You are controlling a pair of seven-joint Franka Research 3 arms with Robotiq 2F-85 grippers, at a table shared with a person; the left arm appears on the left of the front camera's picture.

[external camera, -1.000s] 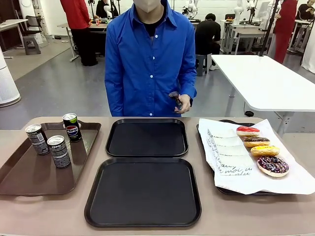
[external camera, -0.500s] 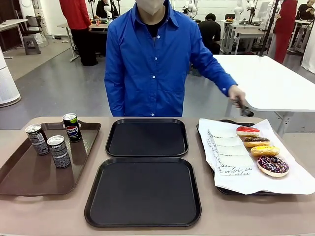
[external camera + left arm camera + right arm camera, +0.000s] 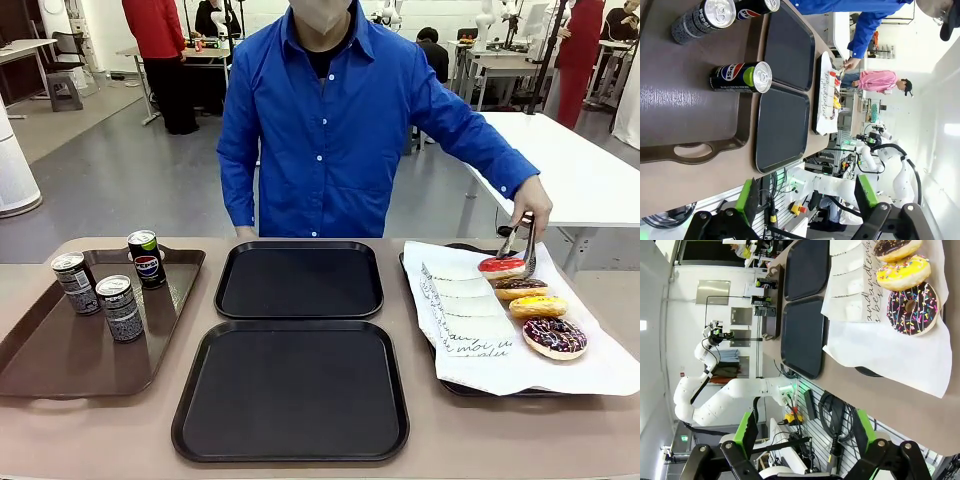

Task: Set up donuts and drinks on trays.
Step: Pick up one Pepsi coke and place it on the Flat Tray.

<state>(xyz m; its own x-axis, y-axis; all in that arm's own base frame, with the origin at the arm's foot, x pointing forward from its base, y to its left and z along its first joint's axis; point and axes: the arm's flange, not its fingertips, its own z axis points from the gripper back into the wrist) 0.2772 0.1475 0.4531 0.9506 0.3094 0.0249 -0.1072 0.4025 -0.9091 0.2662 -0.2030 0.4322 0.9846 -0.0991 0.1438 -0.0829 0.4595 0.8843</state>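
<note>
gripping a pair of metal tongs (image 3: 520, 243), the person's hand (image 3: 533, 195) is closed round the handles. the tong tips sit on either side of the red-glazed oblong donut (image 3: 502, 266) and appear to touch it. that donut rests at the far end of a row on the white paper sheet (image 3: 470, 345), which lines a dark tray at the tabletop's right edge.

behind it toward the near edge lie:
- the chocolate-glazed donut (image 3: 521, 288)
- the yellow-glazed donut (image 3: 538, 306)
- the dark sprinkled donut (image 3: 554, 337)

white paper sleeves with black script (image 3: 462, 300) lie just beside the row.

mid-table, the far black plastic tray (image 3: 299, 280) and the near black plastic tray (image 3: 291, 390) carry nothing. three slim aluminium cans (image 3: 120, 308) stand upright on the brown plastic tray (image 3: 60, 350) at the tabletop's (image 3: 100, 430) left edge.

the left gripper (image 3: 806, 200) and the right gripper (image 3: 805, 432) both have their jaws spread wide and hold nothing, each well above the table.

judgement: the task is at its very start. no donut or drink has been placed, and all four donuts and three cans remain to be moved onto the black trays.
</note>
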